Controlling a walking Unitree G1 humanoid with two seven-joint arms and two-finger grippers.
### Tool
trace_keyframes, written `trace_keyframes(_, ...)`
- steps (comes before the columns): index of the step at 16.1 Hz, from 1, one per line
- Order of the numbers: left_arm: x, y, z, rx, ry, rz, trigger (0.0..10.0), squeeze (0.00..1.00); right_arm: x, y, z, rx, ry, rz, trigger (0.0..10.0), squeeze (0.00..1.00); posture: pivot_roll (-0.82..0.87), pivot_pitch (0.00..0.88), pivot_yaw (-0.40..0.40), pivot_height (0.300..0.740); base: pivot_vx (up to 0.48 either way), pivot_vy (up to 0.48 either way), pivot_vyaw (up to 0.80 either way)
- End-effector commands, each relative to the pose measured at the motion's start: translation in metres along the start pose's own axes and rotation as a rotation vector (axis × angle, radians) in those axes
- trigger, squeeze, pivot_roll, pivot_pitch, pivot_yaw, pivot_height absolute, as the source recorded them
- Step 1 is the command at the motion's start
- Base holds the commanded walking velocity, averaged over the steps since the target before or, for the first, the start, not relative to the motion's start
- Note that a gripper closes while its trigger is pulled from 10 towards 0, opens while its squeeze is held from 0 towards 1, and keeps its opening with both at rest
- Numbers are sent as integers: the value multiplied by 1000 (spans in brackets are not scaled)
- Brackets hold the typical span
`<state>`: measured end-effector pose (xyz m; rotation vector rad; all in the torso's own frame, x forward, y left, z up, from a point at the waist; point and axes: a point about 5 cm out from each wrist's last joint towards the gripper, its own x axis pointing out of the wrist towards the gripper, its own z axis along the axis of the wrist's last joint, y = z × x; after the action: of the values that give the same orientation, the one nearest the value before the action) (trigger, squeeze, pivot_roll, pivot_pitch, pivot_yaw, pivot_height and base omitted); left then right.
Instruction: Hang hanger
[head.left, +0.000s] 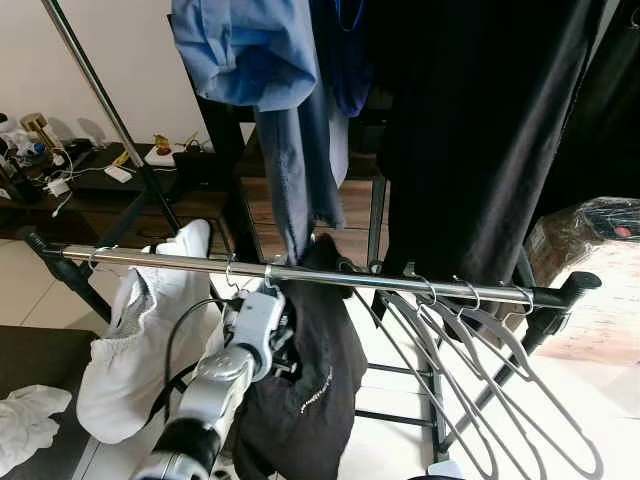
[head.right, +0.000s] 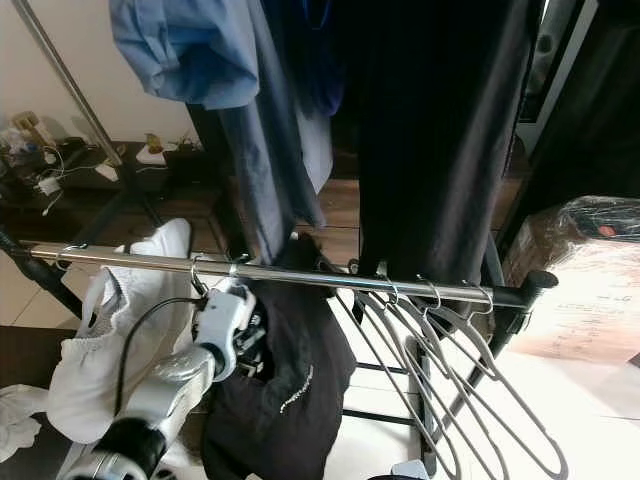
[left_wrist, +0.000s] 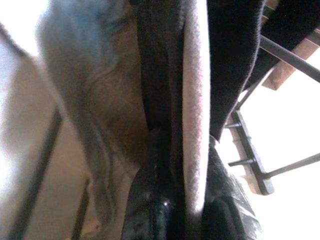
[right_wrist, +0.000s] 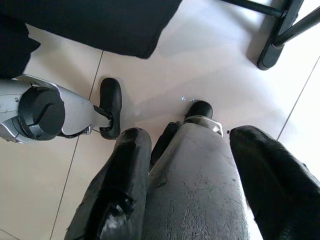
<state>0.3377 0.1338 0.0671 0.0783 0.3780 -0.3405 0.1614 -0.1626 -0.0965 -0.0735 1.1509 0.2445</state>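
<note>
Clothes rack, seen from the head camera. A chrome rail (head.left: 300, 271) runs across the view between black end caps. Large black garments (head.left: 470, 140) and a blue shirt (head.left: 250, 50) hang from above and drape down to the rail, crowding its middle. On the rail, from the robot's left: a white garment (head.left: 140, 340), a black jacket (head.left: 310, 390) on a hanger (left_wrist: 195, 115), then a bunch of empty grey hangers (head.left: 480, 370) near the right end. A wrapped box (head.left: 590, 280) stands on the floor to the right; a low dark shelf (head.left: 100, 180) with small clutter lies behind, to the left. The left claw (head.left: 280, 335) is raised just under the rail, clenched on the jacket's hanger. The right claw (right_wrist: 192, 190) hangs over the pale tiled floor (right_wrist: 210, 60), fingers spread and released.
</note>
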Motion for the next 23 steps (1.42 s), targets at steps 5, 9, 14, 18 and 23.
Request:
trace_keyframes(5, -22, -2, 26, 43, -225, 13, 0, 0, -1, 3, -18, 3, 69, 5, 10000, 0, -46, 88, 42, 740, 0, 0, 0)
trace_keyframes(9, -60, -8, 3, 166, -204, 32, 2784, 0, -1, 2, -19, 0, 71, 3, 10000, 0, -42, 85, 44, 740, 0, 0, 0)
trace_keyframes(14, -99, -1, -30, 67, -136, 110, 10000, 0, -1, 0, -19, -13, 74, -1, 10000, 0, -32, 82, 35, 740, 0, 0, 0)
trace_keyframes(18, -103, -5, -32, 49, -120, 98, 10000, 0, -1, -1, -18, -21, 75, -2, 10000, 0, -33, 77, 32, 740, 0, 0, 0)
trace_keyframes(23, -105, -6, -31, 47, -109, 98, 10000, 0, -1, -1, -18, -25, 76, -1, 10000, 0, -32, 72, 34, 740, 0, 0, 0)
